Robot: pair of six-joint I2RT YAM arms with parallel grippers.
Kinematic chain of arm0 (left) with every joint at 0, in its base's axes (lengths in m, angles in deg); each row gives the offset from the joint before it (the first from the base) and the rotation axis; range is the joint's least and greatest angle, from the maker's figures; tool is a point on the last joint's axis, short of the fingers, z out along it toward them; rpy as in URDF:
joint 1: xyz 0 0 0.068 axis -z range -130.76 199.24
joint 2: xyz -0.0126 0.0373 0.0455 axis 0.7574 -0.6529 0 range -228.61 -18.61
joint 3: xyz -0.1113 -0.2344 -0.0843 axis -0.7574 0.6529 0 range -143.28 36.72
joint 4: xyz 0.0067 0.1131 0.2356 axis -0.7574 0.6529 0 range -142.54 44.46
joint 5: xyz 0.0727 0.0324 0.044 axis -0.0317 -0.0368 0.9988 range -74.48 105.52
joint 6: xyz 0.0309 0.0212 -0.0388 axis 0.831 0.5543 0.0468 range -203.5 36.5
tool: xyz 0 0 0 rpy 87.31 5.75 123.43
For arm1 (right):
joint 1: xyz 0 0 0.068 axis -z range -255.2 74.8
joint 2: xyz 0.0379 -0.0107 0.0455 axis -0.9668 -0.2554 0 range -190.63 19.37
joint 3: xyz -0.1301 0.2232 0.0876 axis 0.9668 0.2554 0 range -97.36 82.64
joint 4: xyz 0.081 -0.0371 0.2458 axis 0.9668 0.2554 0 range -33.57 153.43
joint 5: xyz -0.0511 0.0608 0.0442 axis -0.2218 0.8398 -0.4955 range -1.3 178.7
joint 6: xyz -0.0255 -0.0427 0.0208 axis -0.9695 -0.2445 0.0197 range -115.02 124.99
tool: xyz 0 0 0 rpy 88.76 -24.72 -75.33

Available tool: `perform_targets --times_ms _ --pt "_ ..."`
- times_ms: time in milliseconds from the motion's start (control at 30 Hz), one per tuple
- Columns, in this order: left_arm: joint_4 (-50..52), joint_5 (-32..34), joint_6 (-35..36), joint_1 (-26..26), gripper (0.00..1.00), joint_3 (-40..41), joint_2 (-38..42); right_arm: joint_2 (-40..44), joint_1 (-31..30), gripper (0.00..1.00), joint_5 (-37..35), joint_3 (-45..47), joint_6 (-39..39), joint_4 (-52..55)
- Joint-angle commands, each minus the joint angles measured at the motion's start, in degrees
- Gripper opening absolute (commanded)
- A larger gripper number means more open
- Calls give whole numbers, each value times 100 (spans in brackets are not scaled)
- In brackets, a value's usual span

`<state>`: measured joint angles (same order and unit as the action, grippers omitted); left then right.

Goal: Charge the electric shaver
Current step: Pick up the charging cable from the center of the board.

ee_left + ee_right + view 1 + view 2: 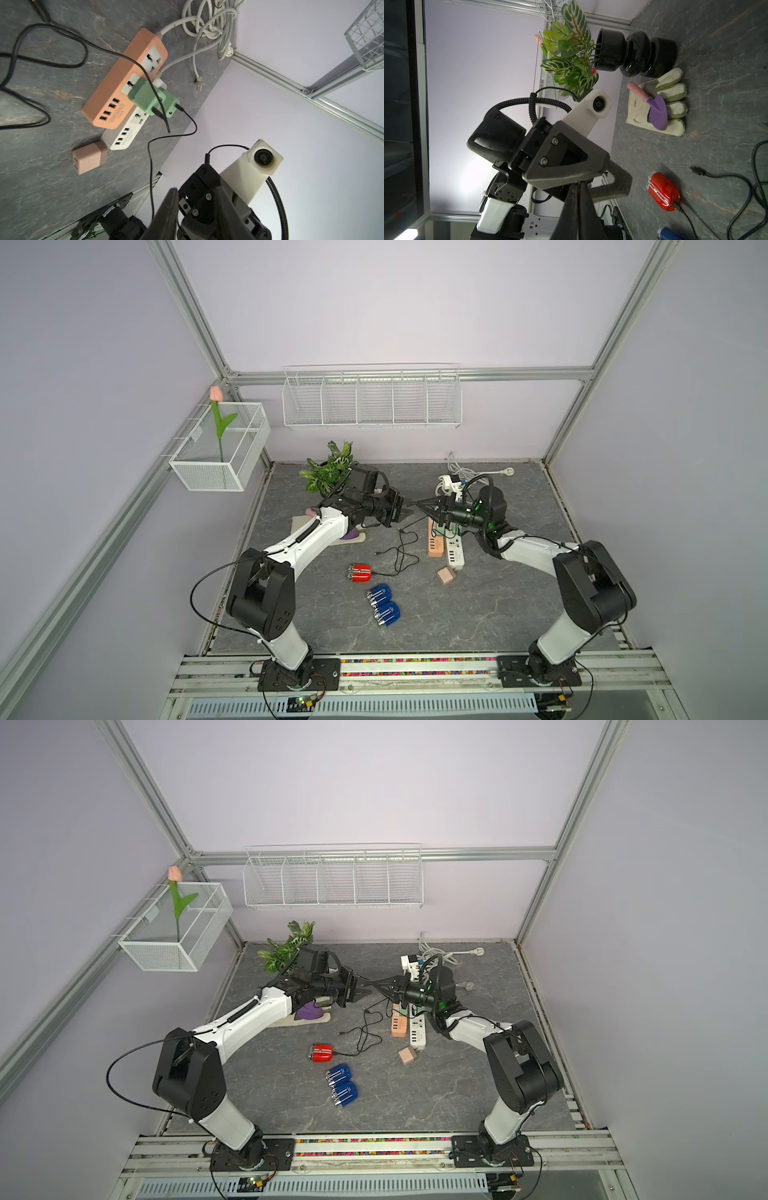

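Observation:
A red electric shaver (360, 573) lies on the grey table, with a black cable (400, 549) plugged into its end (663, 194). Both grippers meet in mid-air above the table's middle. My right gripper (415, 503) (578, 186) is shut, its fingertips pushed between the left one's fingers. My left gripper (409, 506) (196, 188) stands open around them. A strand of black cable (150, 166) rises from a green adapter (172, 101) to the meeting point. The grip point itself is hidden. Both top views show a loose plug end (340, 1033) on the table.
Two blue shavers (383, 603) lie in front of the red one. An orange power strip (124, 83) and a white one (455, 551) lie under the right arm, with a pink adapter (446, 575) nearby. A potted plant (330, 468) and a glove with a purple trowel (658, 108) sit back left.

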<state>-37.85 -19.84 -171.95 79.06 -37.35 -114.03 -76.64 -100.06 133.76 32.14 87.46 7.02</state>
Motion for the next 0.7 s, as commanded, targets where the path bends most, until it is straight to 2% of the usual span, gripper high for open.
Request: perform_targets --times_ms 0,300,467,667 --pt "294 237 387 -64 33 -186 29 213 -1 7 86 189 384 -364" --pt "-28 359 311 -56 27 -75 56 128 -33 7 -126 234 764 -271" --pt "-100 448 263 -55 20 11 92 78 -104 7 -256 293 885 -282" --pt "-251 484 188 -31 18 50 83 73 -237 7 -426 374 961 -240"
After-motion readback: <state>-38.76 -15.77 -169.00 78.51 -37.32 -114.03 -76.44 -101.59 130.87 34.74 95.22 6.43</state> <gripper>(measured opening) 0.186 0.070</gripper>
